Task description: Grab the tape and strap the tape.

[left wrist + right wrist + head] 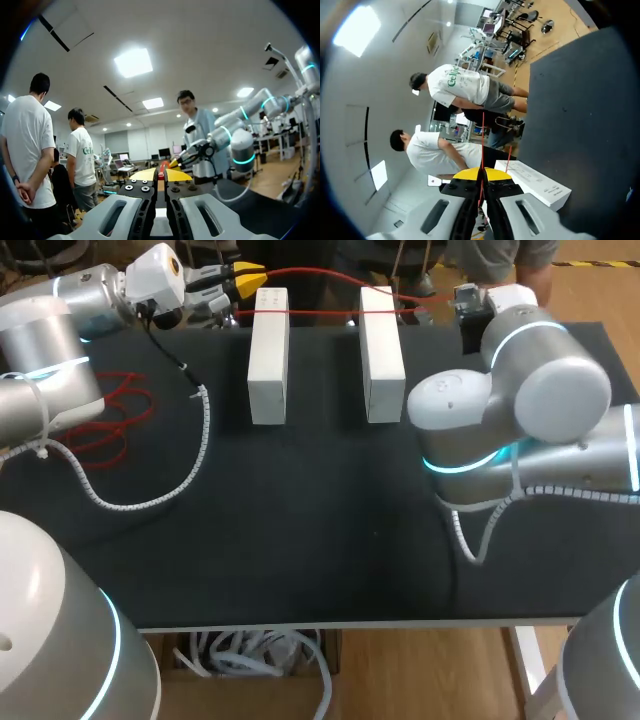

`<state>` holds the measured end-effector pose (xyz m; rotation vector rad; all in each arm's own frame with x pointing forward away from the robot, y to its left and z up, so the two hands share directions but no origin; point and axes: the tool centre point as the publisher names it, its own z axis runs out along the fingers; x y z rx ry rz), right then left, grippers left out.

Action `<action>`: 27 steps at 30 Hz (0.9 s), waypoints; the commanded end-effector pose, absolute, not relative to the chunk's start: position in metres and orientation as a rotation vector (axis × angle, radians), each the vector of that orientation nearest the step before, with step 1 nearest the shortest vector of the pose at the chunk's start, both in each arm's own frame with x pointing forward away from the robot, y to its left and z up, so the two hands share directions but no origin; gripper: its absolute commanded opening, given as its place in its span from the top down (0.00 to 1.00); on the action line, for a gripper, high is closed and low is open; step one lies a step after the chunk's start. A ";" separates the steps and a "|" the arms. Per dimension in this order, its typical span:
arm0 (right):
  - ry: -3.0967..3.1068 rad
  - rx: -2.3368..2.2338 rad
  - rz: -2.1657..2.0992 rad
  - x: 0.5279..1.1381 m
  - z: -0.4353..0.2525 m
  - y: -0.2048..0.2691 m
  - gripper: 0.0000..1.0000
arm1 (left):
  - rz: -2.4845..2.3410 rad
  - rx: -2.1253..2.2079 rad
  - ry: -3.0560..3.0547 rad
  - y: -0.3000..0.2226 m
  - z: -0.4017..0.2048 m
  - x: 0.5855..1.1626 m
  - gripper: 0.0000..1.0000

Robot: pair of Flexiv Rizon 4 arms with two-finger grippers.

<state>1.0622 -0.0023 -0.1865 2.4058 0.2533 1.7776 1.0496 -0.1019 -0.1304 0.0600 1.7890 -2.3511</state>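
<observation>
A thin red tape [322, 312] stretches across the tops of two white blocks [268, 355] [381, 352] at the far side of the black table [300, 520]. My left gripper [248, 282] is at the far left, shut on the tape's left end; the left wrist view shows red tape [161, 167] pinched between its yellow tips [161, 175]. My right arm [520, 390] reaches to the far right, its fingers hidden in the head view. In the right wrist view the right gripper [481, 175] is shut on the red tape [482, 135], beside a white block [535, 182].
A loose pile of red tape [120, 410] lies at the table's left. A white spiral-wrapped cable [170, 490] curves over the left part of the table, and another [470, 535] hangs by my right arm.
</observation>
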 end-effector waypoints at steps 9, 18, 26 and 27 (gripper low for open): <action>0.339 2.575 1.567 1.061 -0.168 -0.013 1.00 | -2.349 0.059 1.787 -0.102 -0.130 1.048 1.00; 0.351 1.950 1.979 1.062 -0.158 0.003 1.00 | -2.349 0.059 1.787 -0.102 -0.130 1.048 1.00; 0.522 1.455 2.276 1.060 -0.147 0.013 1.00 | -2.349 0.059 1.787 -0.102 -0.130 1.048 1.00; 0.522 1.455 2.276 1.060 -0.147 0.013 1.00 | -2.349 0.059 1.787 -0.102 -0.130 1.048 1.00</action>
